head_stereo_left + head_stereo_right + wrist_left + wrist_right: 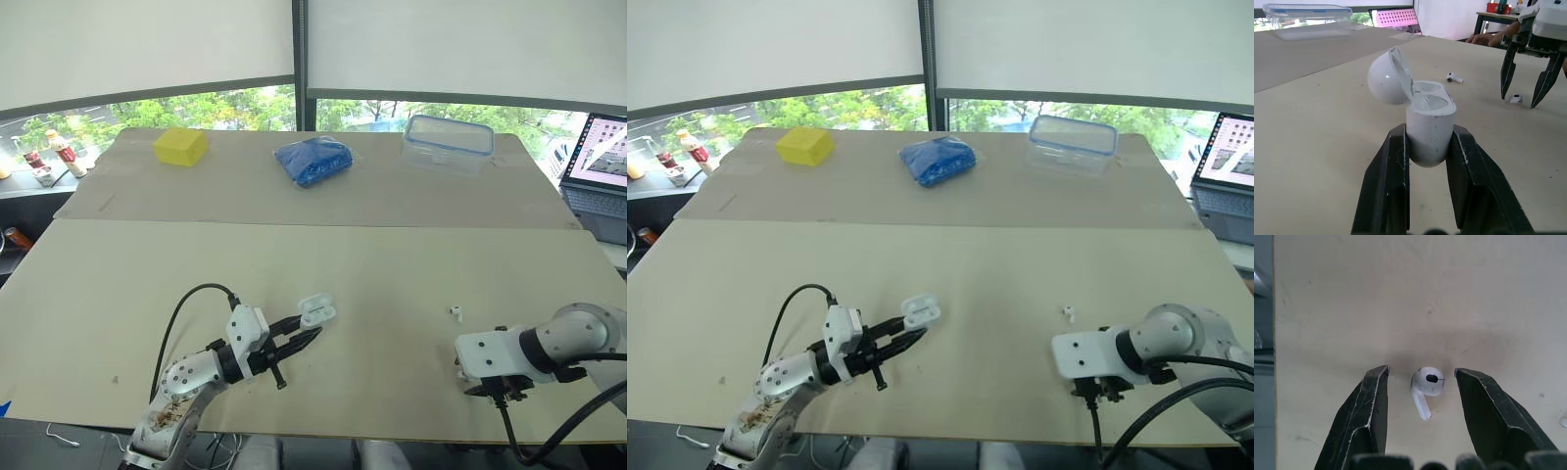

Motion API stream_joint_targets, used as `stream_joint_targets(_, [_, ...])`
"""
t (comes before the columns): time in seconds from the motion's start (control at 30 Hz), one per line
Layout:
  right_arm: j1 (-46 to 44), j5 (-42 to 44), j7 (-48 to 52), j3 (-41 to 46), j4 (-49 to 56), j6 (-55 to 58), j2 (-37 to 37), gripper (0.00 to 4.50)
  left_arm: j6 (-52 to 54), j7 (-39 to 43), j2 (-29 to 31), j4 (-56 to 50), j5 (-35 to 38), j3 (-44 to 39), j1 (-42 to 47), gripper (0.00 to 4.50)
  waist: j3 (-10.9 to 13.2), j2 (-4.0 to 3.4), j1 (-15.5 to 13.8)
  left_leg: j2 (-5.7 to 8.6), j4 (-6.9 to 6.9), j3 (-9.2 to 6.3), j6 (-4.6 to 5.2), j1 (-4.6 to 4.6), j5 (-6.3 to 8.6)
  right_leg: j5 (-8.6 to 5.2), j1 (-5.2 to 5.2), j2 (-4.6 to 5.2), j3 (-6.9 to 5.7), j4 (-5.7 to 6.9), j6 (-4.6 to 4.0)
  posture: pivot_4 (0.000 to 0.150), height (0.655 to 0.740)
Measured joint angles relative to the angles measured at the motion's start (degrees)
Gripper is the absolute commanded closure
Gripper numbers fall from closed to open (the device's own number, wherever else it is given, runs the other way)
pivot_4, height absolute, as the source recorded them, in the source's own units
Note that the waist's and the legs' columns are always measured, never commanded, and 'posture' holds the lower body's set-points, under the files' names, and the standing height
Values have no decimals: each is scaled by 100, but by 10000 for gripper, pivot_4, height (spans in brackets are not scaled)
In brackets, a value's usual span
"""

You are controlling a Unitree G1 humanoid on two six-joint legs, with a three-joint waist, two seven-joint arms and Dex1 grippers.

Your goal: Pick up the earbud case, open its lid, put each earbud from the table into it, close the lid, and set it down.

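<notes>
Left gripper (308, 330) clamps the open-lidded earbud case (1430, 128) near left; right gripper (1421, 370), fingers spread, straddles an earbud (1428, 381); second earbud (456, 312) lies just farther.

White arms (186, 382), looping black cables (206, 286), black left pincer (1428, 132), right pincer (1422, 374)

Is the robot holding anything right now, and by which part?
Left pincer grips the small white plastic earbud case by its lower body, lid open. Right pincer holds nothing; it is open around a loose white earbud.
</notes>
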State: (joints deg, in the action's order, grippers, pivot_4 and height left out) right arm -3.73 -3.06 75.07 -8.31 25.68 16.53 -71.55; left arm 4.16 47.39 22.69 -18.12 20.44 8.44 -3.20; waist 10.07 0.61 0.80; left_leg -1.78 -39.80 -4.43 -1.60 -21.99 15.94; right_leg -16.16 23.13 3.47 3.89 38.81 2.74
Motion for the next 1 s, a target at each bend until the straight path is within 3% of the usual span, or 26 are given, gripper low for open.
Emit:
stream_joint_targets(0.3, [-399,-169,168,-347,-87,48,2,20836,0,-65,-8,-1,-1,42,-1,39719,0,0,3,0,-1,0,0,1,0,0,-1,0,0,0,0,1500,6859])
stream_joint_targets(0.53, [-450,-249,240,-448,-52,82,8,41601,0,-93,-42,-1,-3,86,-1,39719,-3,11,31,-1,-1,0,0,6,0,1,-5,-1,0,0,-1,1500,6859])
stream_joint_targets(0.8, [-448,-181,216,-379,-28,320,40,41606,-10,-103,-95,10,-7,161,50,39719,-2,10,23,-2,-2,0,0,5,0,1,-4,-2,0,1,-2,1500,6859])
stream_joint_targets(1.0, [-447,323,-28,303,22,835,183,41607,-32,-80,-206,242,-10,176,368,39719,-1,7,4,0,-1,-1,0,0,0,1,-1,-1,-1,2,-1,1500,6859])
